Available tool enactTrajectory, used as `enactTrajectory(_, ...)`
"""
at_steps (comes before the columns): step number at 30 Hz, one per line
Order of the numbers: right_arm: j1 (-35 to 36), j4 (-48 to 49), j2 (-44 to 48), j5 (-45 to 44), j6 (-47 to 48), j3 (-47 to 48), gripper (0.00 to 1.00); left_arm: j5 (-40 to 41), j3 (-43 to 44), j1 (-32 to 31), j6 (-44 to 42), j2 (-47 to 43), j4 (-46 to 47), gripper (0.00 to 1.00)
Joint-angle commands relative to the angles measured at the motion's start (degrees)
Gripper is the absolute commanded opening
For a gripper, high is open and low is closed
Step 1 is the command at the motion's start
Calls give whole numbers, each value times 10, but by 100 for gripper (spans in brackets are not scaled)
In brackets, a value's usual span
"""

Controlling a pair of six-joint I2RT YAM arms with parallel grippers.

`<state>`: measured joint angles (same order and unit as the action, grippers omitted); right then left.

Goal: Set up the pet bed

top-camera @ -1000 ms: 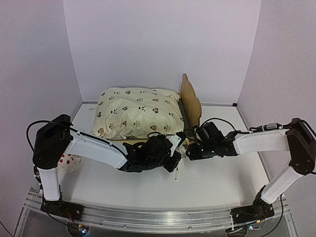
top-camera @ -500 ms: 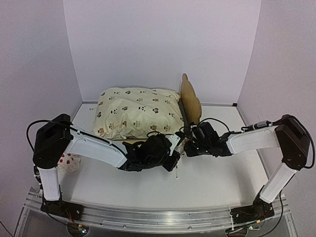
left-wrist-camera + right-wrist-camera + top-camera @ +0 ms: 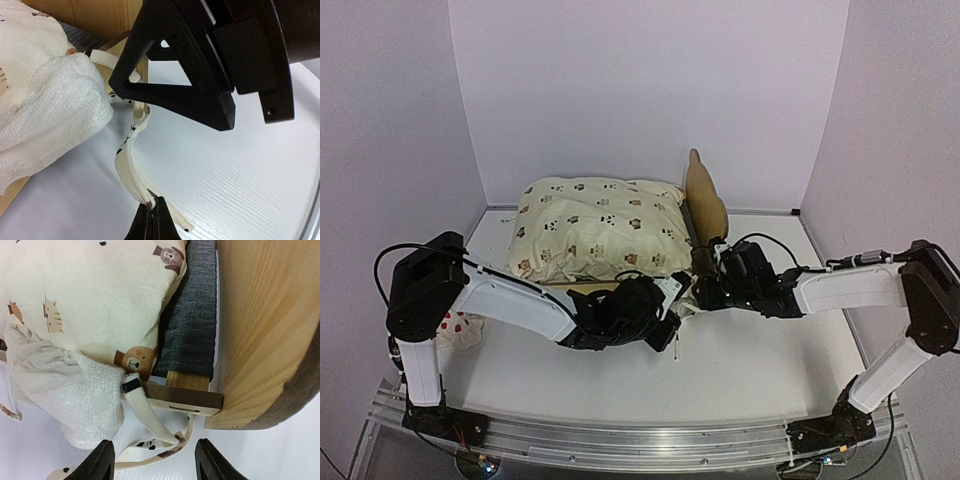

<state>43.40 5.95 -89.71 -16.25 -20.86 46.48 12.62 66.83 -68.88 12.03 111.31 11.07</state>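
Pinching the cream tie strap [image 3: 125,160] between closed tips, the left gripper [image 3: 152,217] holds it out from the frame, probably for fastening. Beyond, the right gripper [image 3: 155,465] hangs part open and empty over the pet bed [image 3: 260,330] corner; the cushion [image 3: 595,225] fills the bed, rear centre.

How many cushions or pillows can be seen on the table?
2. A cream cushion lies on the bed; a small red-spotted pillow lies at the far left, partly hidden behind the left arm.
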Motion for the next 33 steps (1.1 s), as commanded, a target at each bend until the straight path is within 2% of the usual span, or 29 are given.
enactTrajectory(1, -5, 7, -8, 8, -1, 12, 56, -6, -3, 2, 10, -34, -7, 0)
enactTrajectory(9, -8, 17, -48, 16, 0, 29, 50, -8, -3, 2, 11, -34, -7, 0)
enactTrajectory(14, -10, 27, -60, 24, 8, 31, 41, -8, -1, 2, 9, -35, -4, 0)
enactTrajectory(17, -13, 28, -61, 26, 12, 30, 28, -8, 0, 2, 7, -34, -2, 0)
enactTrajectory(19, -14, 28, -55, 28, 12, 27, 15, -5, 6, 2, 4, -31, -3, 0)
enactTrajectory(23, -15, 28, -32, 40, 13, 15, 1, -1, 30, 5, -1, -16, -11, 0)
enactTrajectory(33, -14, 0, 47, 65, 18, -29, 0, -40, 107, 34, -17, 30, -30, 0)
